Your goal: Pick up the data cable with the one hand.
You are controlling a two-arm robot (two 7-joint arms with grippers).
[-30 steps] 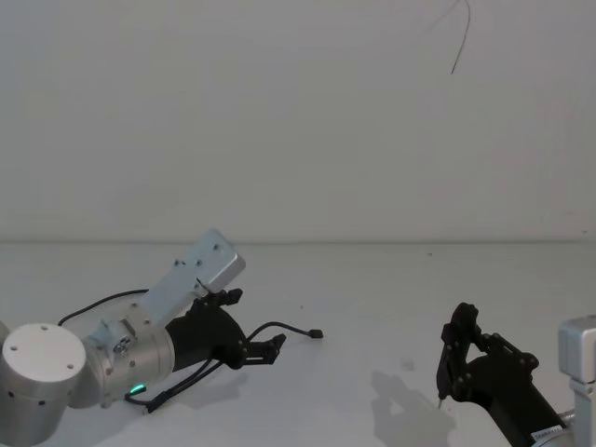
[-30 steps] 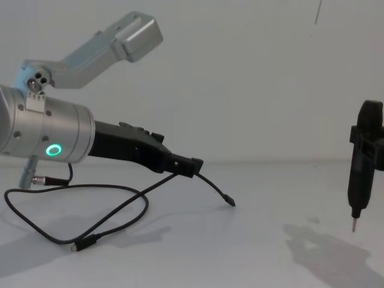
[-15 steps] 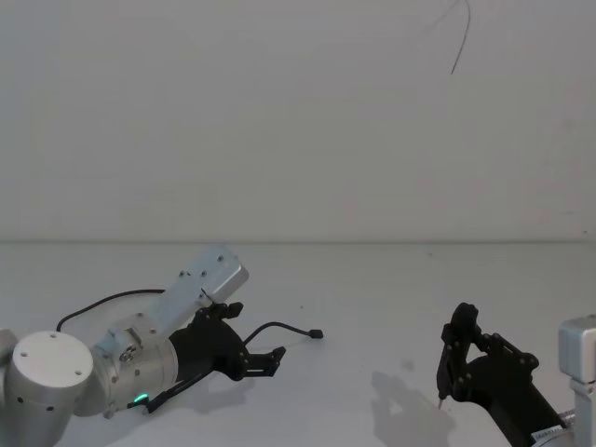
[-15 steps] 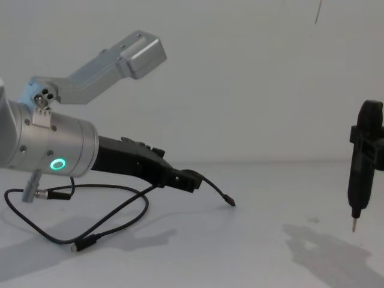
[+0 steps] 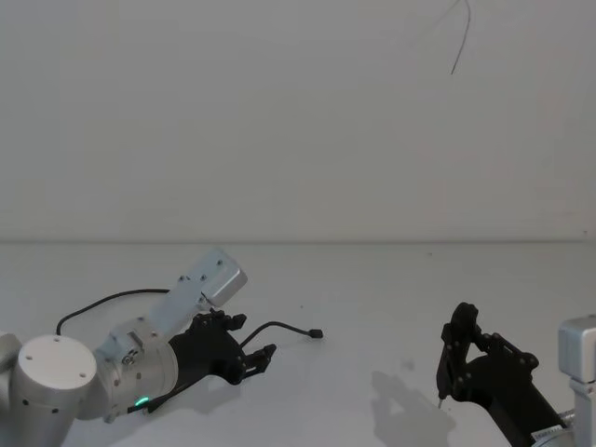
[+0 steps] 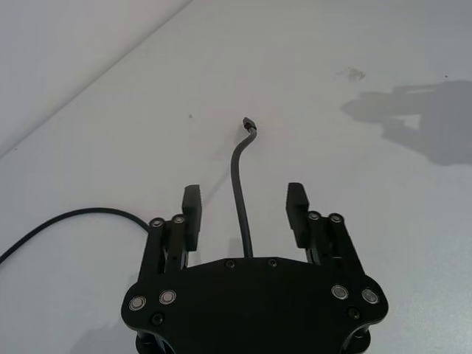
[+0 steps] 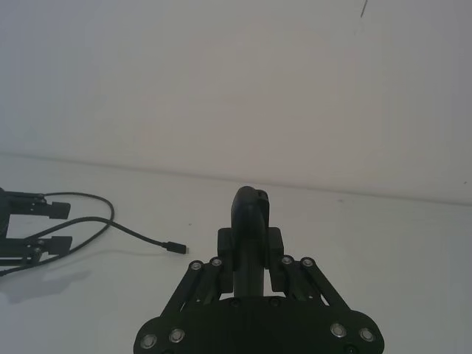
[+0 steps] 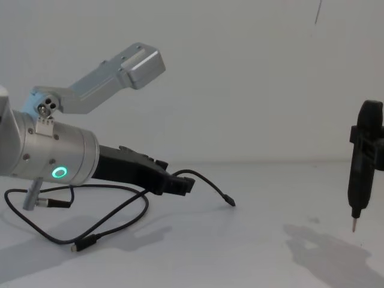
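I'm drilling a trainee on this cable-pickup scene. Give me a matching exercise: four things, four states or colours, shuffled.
1 left claw
2 right claw
3 data cable
4 ring light

A green
B shut on a slim pointed tool
C black, trailing across the table
D open, astride the cable

Pairs: 1-D, 2-B, 3-C, 4-A
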